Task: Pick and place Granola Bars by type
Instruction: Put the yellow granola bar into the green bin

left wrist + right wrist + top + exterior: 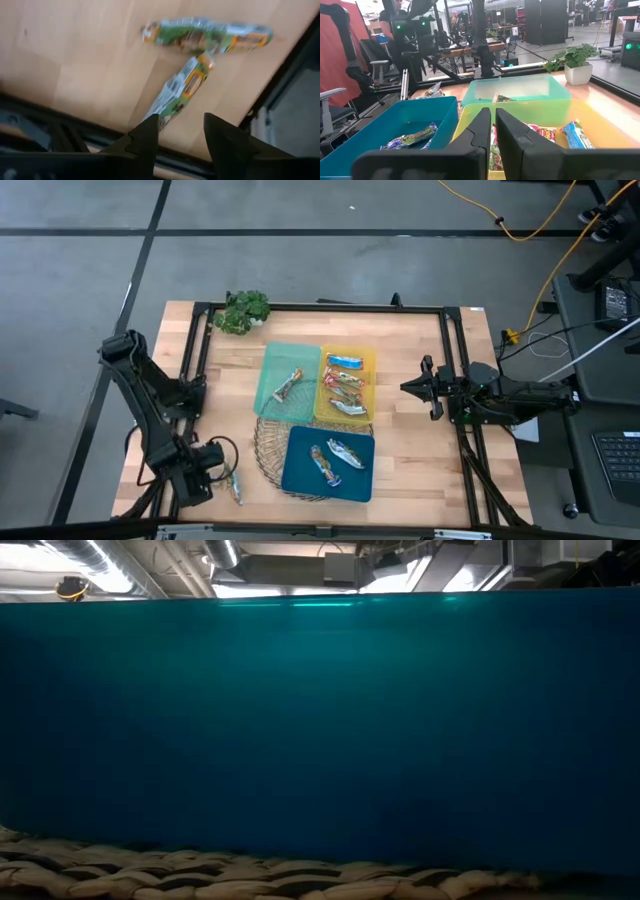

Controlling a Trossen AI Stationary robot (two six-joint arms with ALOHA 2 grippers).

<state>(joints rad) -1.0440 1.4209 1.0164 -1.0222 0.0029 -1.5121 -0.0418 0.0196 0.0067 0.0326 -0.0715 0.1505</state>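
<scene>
Bars in question: two green-wrapped granola bars (234, 487) lie on the bare wooden surface (410, 470) at the lower left of the high view, well apart from the trays.
Direction from fingers: in the left wrist view the nearer bar (181, 90) sits just ahead of the left gripper (181, 131), its near end partly hidden below the left fingertip.
Long axis: the nearer bar runs roughly along the gripper's forward line; the farther bar (207, 35) lies crosswise, touching its far end.
Nearer arm: the left, by a wide margin.
Left fingers: partly apart, gap a little wider than the bar, nothing clamped as far as I can judge.
Left arm pose: folded low over the surface's lower-left corner, wrist tipped steeply down.
Right gripper (408, 387): waits at centre right beside the yellow tray (371, 358), fingers together, empty.
Sorted already: bars lie in the green tray (268, 370), yellow tray and blue tray (298, 470).
</scene>
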